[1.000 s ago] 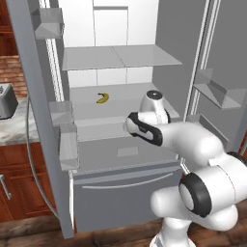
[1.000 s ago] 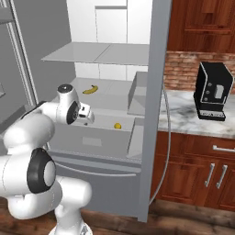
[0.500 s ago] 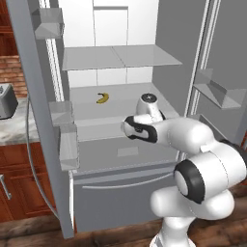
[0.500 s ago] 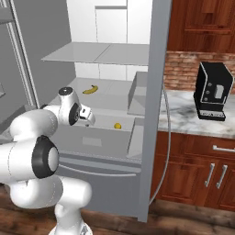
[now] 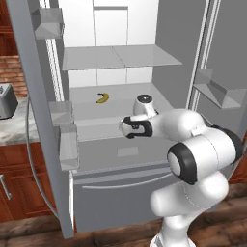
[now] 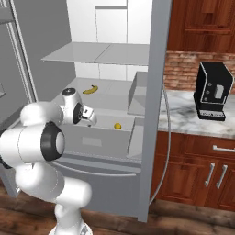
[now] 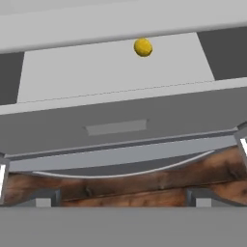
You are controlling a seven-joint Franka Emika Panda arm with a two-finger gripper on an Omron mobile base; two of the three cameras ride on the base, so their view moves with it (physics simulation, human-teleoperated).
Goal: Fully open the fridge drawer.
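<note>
Fridge interior: the fridge drawer (image 7: 120, 72), pulled out, carries a small yellow ball (image 7: 143, 47) on its floor, toward the back. The shelf (image 5: 120, 99) above and behind the drawer carries a banana (image 5: 102, 98).

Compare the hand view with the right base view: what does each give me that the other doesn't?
Hand view alone: the gripper fingertips spread wide, poised above the fridge drawer, with the wooden floor beneath. Right base view alone: the banana on the shelf, the coffee machine on the counter, and the white arm. Both share the drawer's pale patch and the small yellow fruit inside it.
</note>
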